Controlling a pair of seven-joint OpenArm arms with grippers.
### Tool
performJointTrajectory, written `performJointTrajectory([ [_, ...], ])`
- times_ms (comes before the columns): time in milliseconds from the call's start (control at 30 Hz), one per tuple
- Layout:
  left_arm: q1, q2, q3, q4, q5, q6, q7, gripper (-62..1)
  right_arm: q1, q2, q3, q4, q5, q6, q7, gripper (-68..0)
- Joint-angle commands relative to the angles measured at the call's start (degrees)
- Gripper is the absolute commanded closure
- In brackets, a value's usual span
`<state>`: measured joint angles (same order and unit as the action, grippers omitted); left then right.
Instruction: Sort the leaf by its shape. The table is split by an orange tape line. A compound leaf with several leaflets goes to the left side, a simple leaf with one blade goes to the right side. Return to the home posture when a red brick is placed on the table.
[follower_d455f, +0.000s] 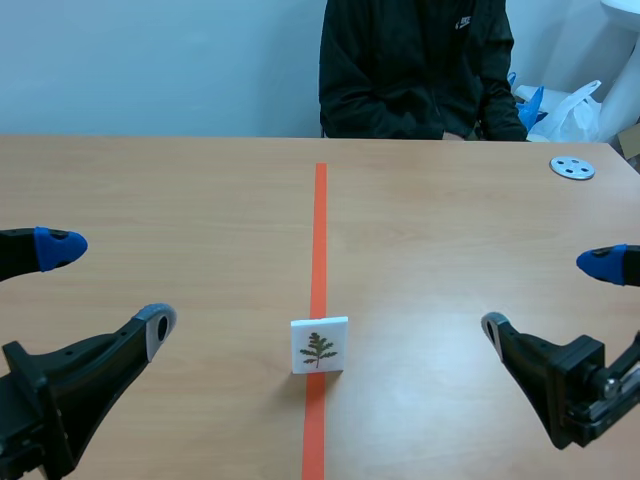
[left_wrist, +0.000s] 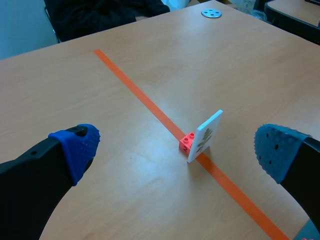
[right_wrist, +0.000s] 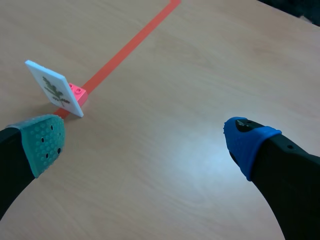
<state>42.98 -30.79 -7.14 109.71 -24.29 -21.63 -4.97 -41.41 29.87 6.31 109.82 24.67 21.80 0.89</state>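
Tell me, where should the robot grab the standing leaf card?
Probably the top edge of the leaf card, from above, one finger on the picture face and one behind. It stands upright and thin, and a small red block props its back low down.

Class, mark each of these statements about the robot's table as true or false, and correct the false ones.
1. The leaf card stands upright on the orange tape line. True.
2. The left gripper is shut on the card. False: it is open, apart from the card and holds nothing.
3. A small red brick sits right behind the card. True.
4. The round disc with holes lies on the table's left side. False: it lies far off on the right side.
5. The right gripper is open. True.
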Motion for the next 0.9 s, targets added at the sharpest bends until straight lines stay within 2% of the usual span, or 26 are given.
performJointTrajectory([
  [0,-0.2,0.3,0.3,0.7,-0.3,-0.2,-1.0,-62.3,1.3,0.1,0.4,0.2,0.4,0.2,-0.2,-67.9],
  [167,-0.2,0.3,0.3,0.7,-0.3,-0.2,-1.0,-62.3,3.5,0.2,-0.8,0.2,0.4,0.8,-2.4,-67.9],
  [400,-0.2,0.3,0.3,0.7,-0.3,-0.2,-1.0,-62.3,8.1,0.3,-7.7,-1.6,0.4,3.0,-3.8,-67.9],
  [767,-0.2,0.3,0.3,0.7,-0.3,-0.2,-1.0,-62.3,21.3,0.2,-21.2,-14.4,0.2,5.3,-2.5,-67.9],
  [867,-0.2,0.3,0.3,0.7,-0.3,-0.2,-1.0,-62.3,25.4,-0.1,-25.4,-18.2,-1.7,5.3,-1.3,-67.9],
])
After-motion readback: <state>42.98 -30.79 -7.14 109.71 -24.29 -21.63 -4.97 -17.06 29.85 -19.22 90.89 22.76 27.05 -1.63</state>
